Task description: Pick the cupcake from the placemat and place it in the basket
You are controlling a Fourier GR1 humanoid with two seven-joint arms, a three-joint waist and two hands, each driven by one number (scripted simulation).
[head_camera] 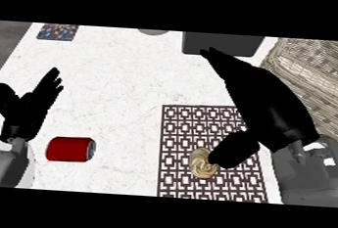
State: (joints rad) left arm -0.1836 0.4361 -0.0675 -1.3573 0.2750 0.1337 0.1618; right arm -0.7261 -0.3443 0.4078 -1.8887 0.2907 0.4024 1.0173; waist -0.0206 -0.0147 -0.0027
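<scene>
1. Currently, your right hand (273,115) is hovering over the placemat (192,127) with its fingers stretched straight toward the far side of the counter (124,74). It is pinching nothing. Only the thumb is pointing down, its tip touching or just beside the right side of the cupcake (201,166); I cannot tell which.
2. The cupcake is sitting on the near half of the placemat, pale and swirled, with that thumb partly covering it. By my judgement you are working on the grasp itself, and the lift is not yet begun.
3. To do this well, you should be bringing the palm lower and curling the fingers down around the cupcake's left side, so that it is sitting between fingers and thumb before you are closing. Aim for the sides rather than the swirled top, which is likely to be soft.
4. The basket (313,66) is standing to the right, just beyond the placemat's far right corner, and its woven wall is looking tall. Plan on raising the cupcake above the rim before moving across.
5. Your left hand (27,107) is resting open at the view's left, fingers up. A red can (69,149) is lying on its side near it, well apart from the placemat.
</scene>
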